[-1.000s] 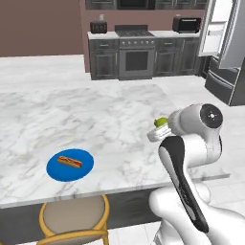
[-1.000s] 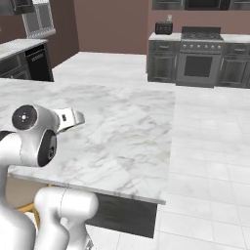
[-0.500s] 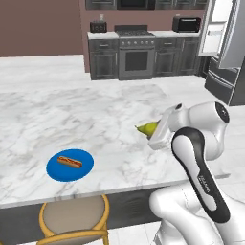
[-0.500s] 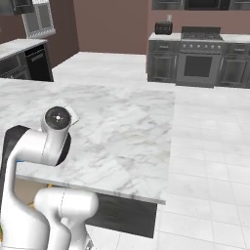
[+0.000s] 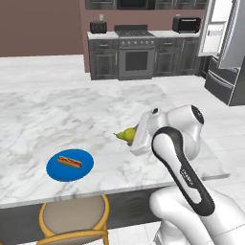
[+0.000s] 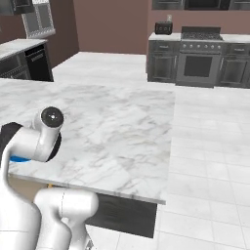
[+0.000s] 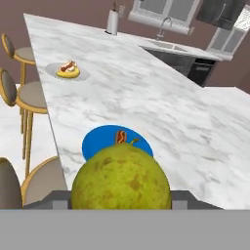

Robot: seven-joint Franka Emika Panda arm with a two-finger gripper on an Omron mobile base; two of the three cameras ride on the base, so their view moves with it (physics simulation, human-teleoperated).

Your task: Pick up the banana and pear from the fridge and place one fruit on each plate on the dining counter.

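Since a second ago the arm has swung leftward over the counter [image 5: 57,119], carrying the pear [image 5: 127,135] out from beside its elbow to a spot above the marble, nearer the blue plate [image 5: 70,164]. The pincer [image 5: 135,141] is part-open and closed around the pear, which sits between its jaws; in the hand view the fruit [image 7: 121,180] bulges round, yellow-green and speckled brown, hiding the fingertips. Ahead of the pincer and below it lies the flat, glossy blue plate [image 7: 117,141], round, with a brown-and-red hot dog [image 5: 69,161] on it. Farther ahead, well apart, a smaller pale plate [image 7: 68,72] holds what looks like the banana [image 7: 68,73], though it is small and partly covered by a reddish item. White marble with grey veins runs beneath the pincer; round cushioned stools [image 7: 30,95] with gold frames stand along the counter's edge.
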